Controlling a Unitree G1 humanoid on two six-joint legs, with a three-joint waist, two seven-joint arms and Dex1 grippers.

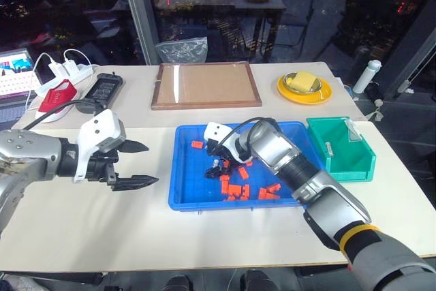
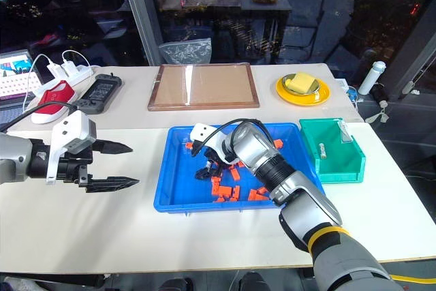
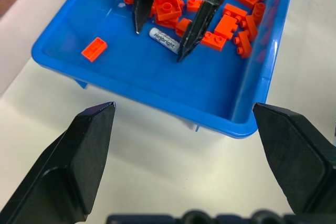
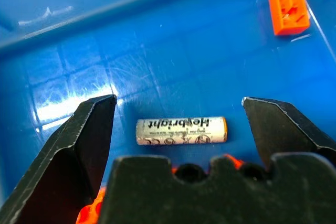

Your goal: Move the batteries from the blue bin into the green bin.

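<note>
A silvery battery [image 4: 181, 131] lies flat on the floor of the blue bin [image 1: 194, 185], beside a heap of orange bricks [image 1: 238, 189]. My right gripper [image 4: 179, 98] reaches down into the bin, open, one finger on each side of this battery [image 3: 164, 39], not touching it. My left gripper [image 1: 151, 163] hovers open and empty over the table, just left of the blue bin. The green bin [image 1: 344, 163] stands against the blue bin's right side, and another battery [image 1: 329, 148] lies inside it.
A wooden-framed tray [image 1: 204, 85] and a yellow plate [image 1: 304, 88] sit at the back of the table. A power strip [image 1: 68, 71], a black device [image 1: 103, 87] and a red object [image 1: 58, 95] lie at the back left. A single orange brick [image 3: 94, 49] lies apart in the blue bin.
</note>
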